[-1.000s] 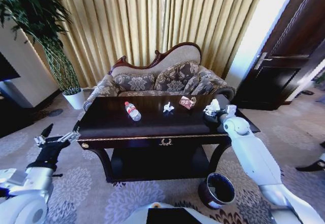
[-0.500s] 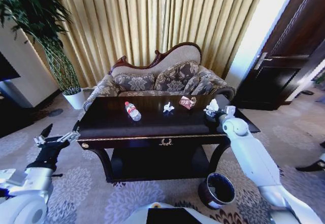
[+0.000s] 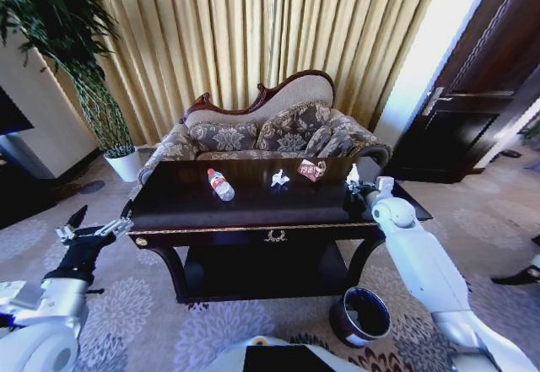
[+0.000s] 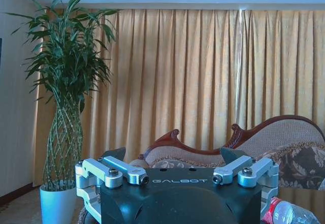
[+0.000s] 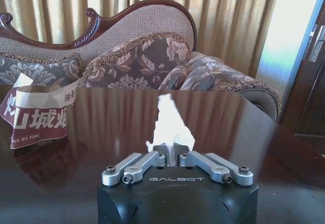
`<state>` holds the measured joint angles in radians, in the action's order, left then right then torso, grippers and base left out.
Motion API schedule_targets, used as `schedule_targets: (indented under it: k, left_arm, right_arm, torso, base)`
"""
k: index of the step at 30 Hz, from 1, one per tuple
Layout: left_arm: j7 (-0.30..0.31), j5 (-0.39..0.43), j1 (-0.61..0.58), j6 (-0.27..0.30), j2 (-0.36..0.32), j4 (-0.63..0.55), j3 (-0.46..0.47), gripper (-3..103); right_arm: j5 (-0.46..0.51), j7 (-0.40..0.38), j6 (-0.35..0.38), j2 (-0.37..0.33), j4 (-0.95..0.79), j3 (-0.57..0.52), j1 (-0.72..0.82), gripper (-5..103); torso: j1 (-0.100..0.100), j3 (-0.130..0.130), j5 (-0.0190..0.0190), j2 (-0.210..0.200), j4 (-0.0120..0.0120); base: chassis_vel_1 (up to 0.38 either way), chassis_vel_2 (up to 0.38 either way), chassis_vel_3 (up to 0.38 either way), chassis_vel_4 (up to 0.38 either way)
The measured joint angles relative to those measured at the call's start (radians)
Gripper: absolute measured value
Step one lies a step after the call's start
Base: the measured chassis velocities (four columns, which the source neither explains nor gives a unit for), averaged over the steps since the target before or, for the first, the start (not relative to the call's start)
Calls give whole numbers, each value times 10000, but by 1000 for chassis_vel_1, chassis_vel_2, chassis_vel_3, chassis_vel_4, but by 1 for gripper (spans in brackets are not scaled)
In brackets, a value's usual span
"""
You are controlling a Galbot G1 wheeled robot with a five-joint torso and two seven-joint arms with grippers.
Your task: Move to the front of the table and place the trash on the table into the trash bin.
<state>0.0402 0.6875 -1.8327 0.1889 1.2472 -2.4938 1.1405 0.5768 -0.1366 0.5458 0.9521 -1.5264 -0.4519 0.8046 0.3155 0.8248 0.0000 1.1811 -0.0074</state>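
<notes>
At the tabletop's (image 3: pixel 253 207) right end my right pincer (image 5: pixel 172 155) pinches a crumpled paper (image 5: pixel 170 125) by its lower edge only. It could tear or slip out on the way to the bin (image 3: pixel 361 315). The bottle (image 3: pixel 220 184), second paper (image 3: pixel 279 178) and wrapper (image 3: pixel 310 169) lie mid-table; my left pincer (image 4: pixel 177 176) hangs spread beside the left end.

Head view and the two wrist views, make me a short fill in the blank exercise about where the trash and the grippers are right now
1. The right gripper is shut on a crumpled white ____.
2. The clear bottle lies on the table with a ____ cap.
3. The trash bin stands on the ____, near the table's front right leg.
4. The left gripper hangs off the table's ____ end, holding nothing.

Missing words: paper; red; carpet; left
</notes>
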Motion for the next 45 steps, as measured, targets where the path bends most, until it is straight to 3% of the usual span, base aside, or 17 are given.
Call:
schedule_targets:
  k: [2,9,15,22,30,39,45]
  left_arm:
    - [0,0,4,0,-1,-13,0,100]
    - [3,0,16,0,-17,-15,-2,100]
    - [59,60,57,0,-69,-30,18,100]
    - [134,169,117,8,-92,-27,51,100]
    - [177,297,227,52,-229,76,81,100]
    - [170,292,224,54,-238,125,45,100]
    - [166,285,227,61,-239,49,42,100]
  right_arm:
    - [18,7,-33,-3,-19,-29,35,1]
    - [651,15,-151,-52,-582,-260,273,0]
    - [1462,7,-426,-201,-2614,-1561,1478,0]
    - [1561,-8,-656,-86,-5060,-3004,3776,0]
    - [1193,12,-858,645,-7412,-4524,6161,0]
    - [1138,11,-964,1107,-8469,-5065,7406,0]
    - [1155,-14,-909,1158,-8759,-5000,7428,0]
  torso:
    - [0,0,0,1,0]
    - [0,0,1,0,2]
    - [0,0,-2,1,0]
    - [0,-1,1,0,-3]
    - [-1,-1,-1,2,0]
    - [-1,-1,0,2,-1]
    - [1,0,0,0,0]
  base:
    - [0,0,0,0]
    - [0,0,0,0]
    - [0,0,0,0]
    - [0,0,0,0]
    - [0,0,0,0]
    - [0,0,0,0]
    - [0,0,0,0]
